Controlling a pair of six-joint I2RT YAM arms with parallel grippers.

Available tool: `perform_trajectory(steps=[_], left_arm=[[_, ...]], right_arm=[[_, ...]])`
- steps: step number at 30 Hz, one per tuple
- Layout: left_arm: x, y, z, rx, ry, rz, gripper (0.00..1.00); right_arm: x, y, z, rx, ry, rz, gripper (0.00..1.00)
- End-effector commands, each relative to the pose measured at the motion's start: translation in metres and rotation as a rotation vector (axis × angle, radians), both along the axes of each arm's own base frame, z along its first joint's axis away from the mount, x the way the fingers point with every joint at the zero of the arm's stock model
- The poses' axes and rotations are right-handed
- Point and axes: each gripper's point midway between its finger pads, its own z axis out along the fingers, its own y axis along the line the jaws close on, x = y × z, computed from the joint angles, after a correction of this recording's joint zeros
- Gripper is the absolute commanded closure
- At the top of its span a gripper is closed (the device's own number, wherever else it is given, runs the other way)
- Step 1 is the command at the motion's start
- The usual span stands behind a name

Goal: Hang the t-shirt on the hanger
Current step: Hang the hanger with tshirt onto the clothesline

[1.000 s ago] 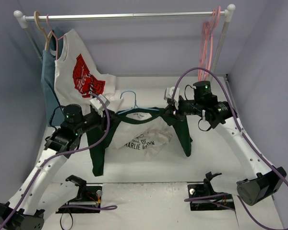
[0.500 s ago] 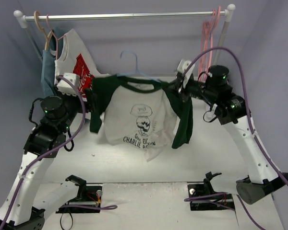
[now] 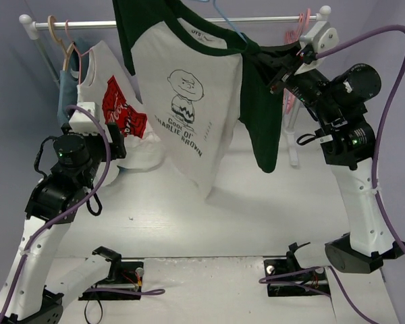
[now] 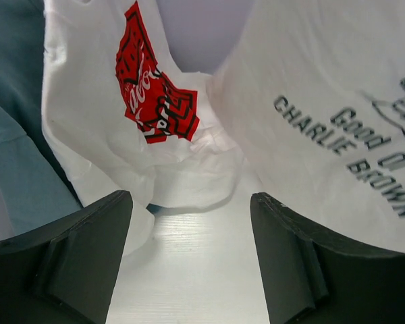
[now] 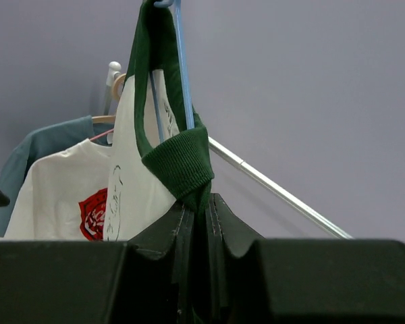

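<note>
The t-shirt (image 3: 189,94), white with dark green sleeves and a cartoon boy print, hangs high in the air in front of the rail. The light blue hanger (image 3: 231,27) runs through its collar, with the hook out of view above. My right gripper (image 3: 281,66) is shut on the green fabric by the collar (image 5: 182,162), and the hanger's blue wire (image 5: 183,74) rises just above its jaws (image 5: 202,210). My left gripper (image 3: 117,143) stands open and empty low at the left, apart from the shirt. Its wrist view shows bare table between the fingers (image 4: 189,223) and the t-shirt's printed front (image 4: 337,121) at the right.
A metal rail (image 3: 88,23) spans the back. At its left end hang a white shirt with a red graphic (image 3: 115,101), a blue-grey garment (image 3: 67,115) and a tan wooden hanger (image 3: 59,48). Pink hangers (image 3: 293,34) hang at the right end.
My right arm has lifted the t-shirt and hanger from the table up to rail height. My left gripper has opened, let go of the left shoulder and drawn back to the left.
</note>
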Motion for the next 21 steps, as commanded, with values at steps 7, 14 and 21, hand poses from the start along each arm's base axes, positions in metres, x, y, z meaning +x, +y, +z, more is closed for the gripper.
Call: perform_trajectory(steps=[7, 14, 21], left_arm=[[0.006, -0.001, -0.016, -0.04, 0.045, 0.032, 0.29], [0.004, -0.001, -0.039, -0.044, 0.11, 0.042, 0.29], [0.006, -0.009, -0.059, -0.057, 0.161, 0.016, 0.29]], right_arm=[[0.025, -0.008, -0.034, 0.072, 0.141, -0.085, 1.0], [0.049, -0.013, -0.089, 0.105, 0.321, -0.164, 1.0], [0.081, -0.012, -0.111, 0.086, 0.412, -0.241, 1.0]])
